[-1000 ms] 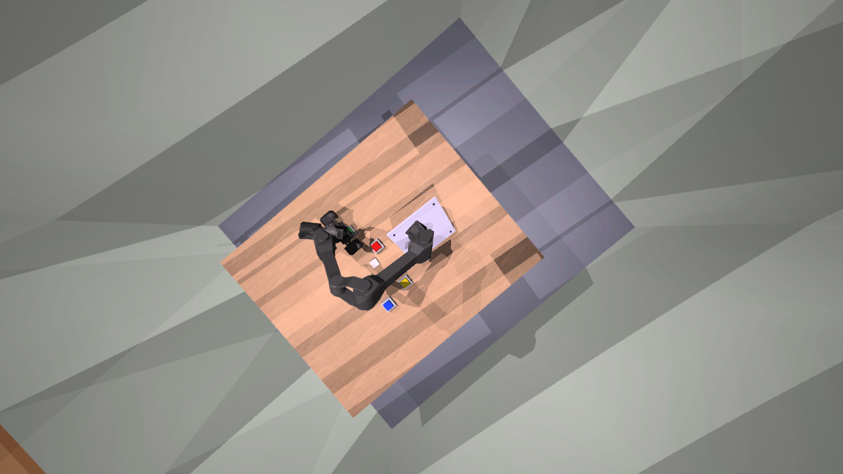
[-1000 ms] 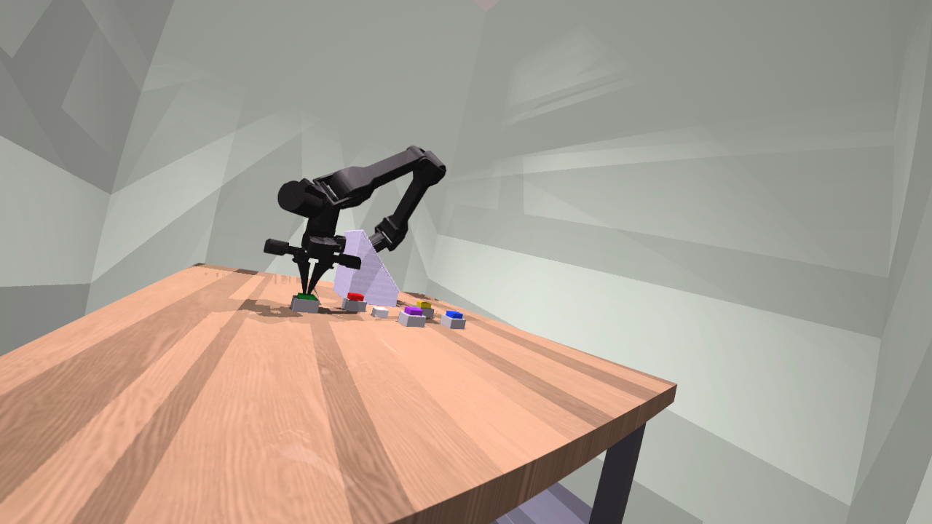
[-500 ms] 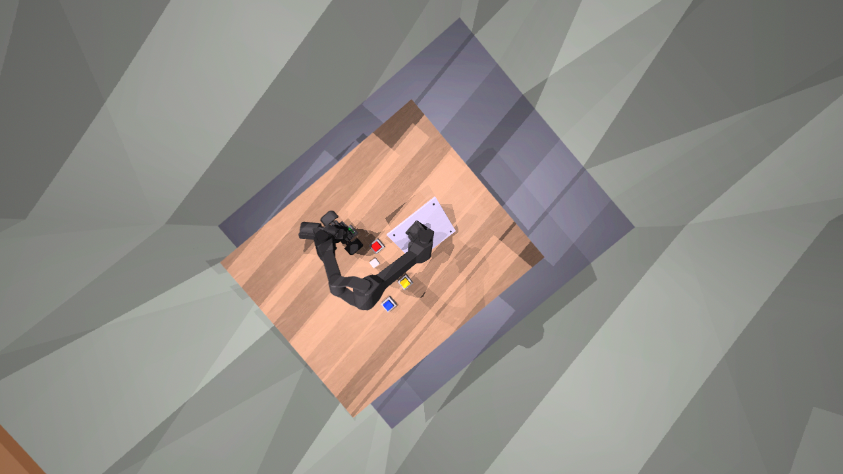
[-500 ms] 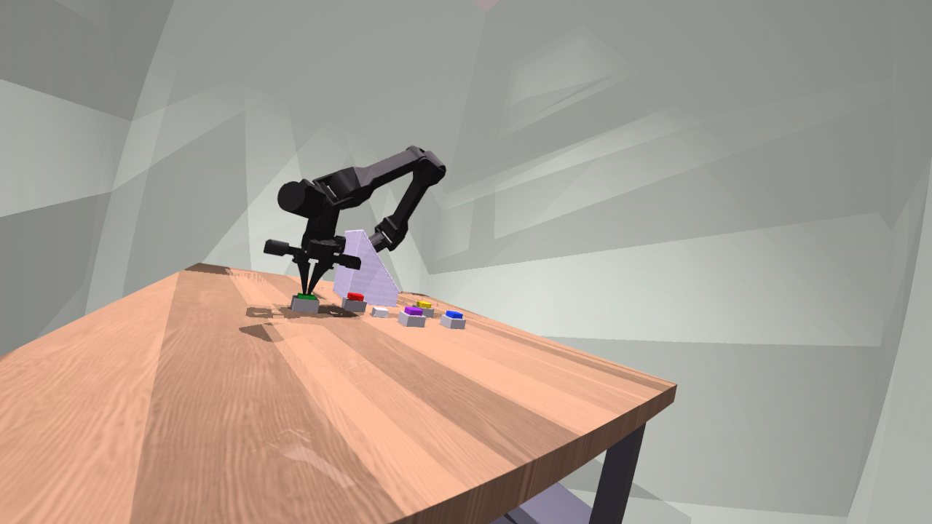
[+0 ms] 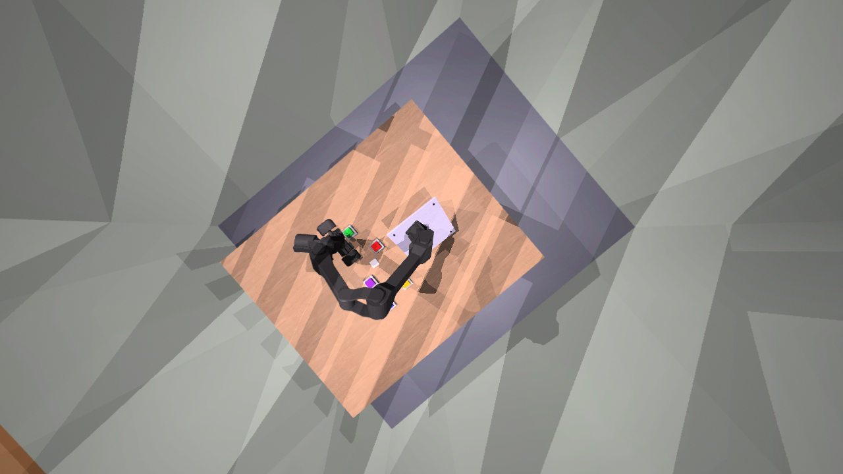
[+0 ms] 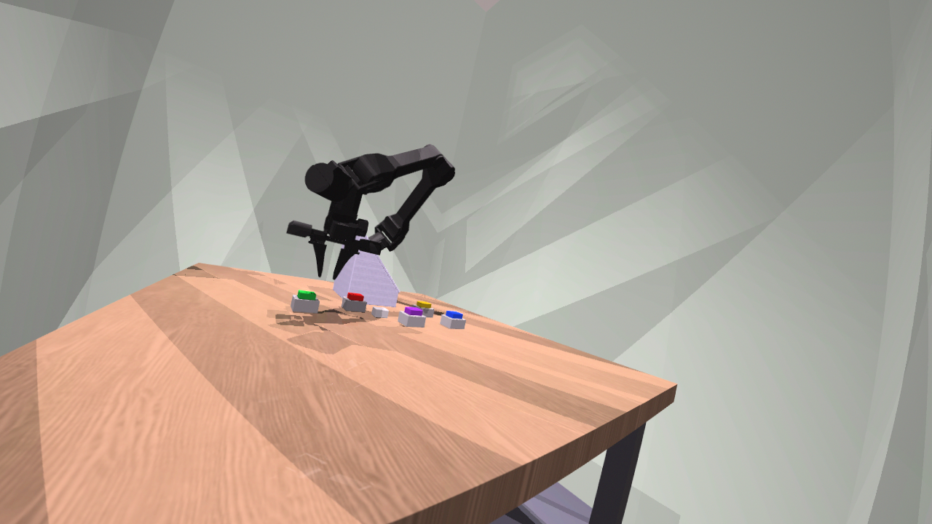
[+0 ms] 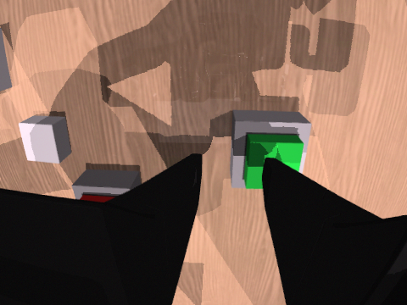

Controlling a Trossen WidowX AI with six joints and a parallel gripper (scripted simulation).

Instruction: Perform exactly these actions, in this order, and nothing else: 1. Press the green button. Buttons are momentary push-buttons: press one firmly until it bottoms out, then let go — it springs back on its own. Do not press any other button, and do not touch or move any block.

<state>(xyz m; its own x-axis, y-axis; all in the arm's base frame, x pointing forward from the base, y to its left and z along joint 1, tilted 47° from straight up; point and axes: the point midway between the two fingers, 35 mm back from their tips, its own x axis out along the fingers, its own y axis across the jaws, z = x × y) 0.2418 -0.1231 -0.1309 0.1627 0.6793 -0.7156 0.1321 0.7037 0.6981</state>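
Observation:
The green button [image 5: 348,231] [image 6: 306,295] [image 7: 292,152] sits in a grey square housing, its cap standing up above the rim. My gripper [image 6: 328,276] [image 7: 232,165] is partly open with nothing between its fingers. The fingertips hang above the table, clear of the button. In the wrist view the right fingertip overlaps the green cap, and the left one is over the wood to the left of the housing. In the top view the arm hides the fingertips.
A red button [image 5: 376,245] [image 6: 354,297] is nearest the green one. A white block [image 5: 374,263] [image 6: 379,311] [image 7: 42,141] lies beyond it. Purple [image 5: 369,282] [image 6: 413,311], yellow [image 5: 406,283] [image 6: 423,304] and blue [image 6: 453,314] buttons stand farther off. A lilac wedge [image 6: 371,280] is by the arm's base.

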